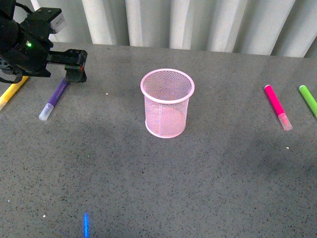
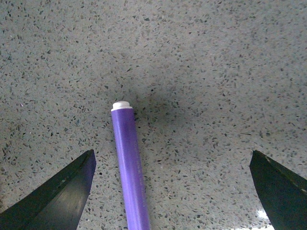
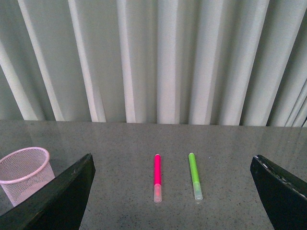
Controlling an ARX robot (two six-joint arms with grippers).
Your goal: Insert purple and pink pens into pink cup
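The pale pink mesh cup (image 1: 167, 103) stands upright mid-table. The purple pen (image 1: 55, 99) lies at the far left, its whitish cap toward me. My left gripper (image 1: 77, 67) is open over the pen's far end. In the left wrist view the purple pen (image 2: 128, 167) lies between the open jaws of my left gripper (image 2: 172, 158), close to one finger (image 2: 62, 191), untouched. The pink pen (image 1: 277, 106) lies at the right. My right gripper (image 3: 172, 158) is open and empty, away from the pink pen (image 3: 157, 177) and the cup (image 3: 26, 175); it is out of the front view.
A yellow marker (image 1: 12, 91) lies at the far left edge beside the purple pen. A green marker (image 1: 308, 100) lies right of the pink pen and also shows in the right wrist view (image 3: 194, 176). A pleated curtain (image 1: 198, 25) backs the grey table (image 1: 163, 188).
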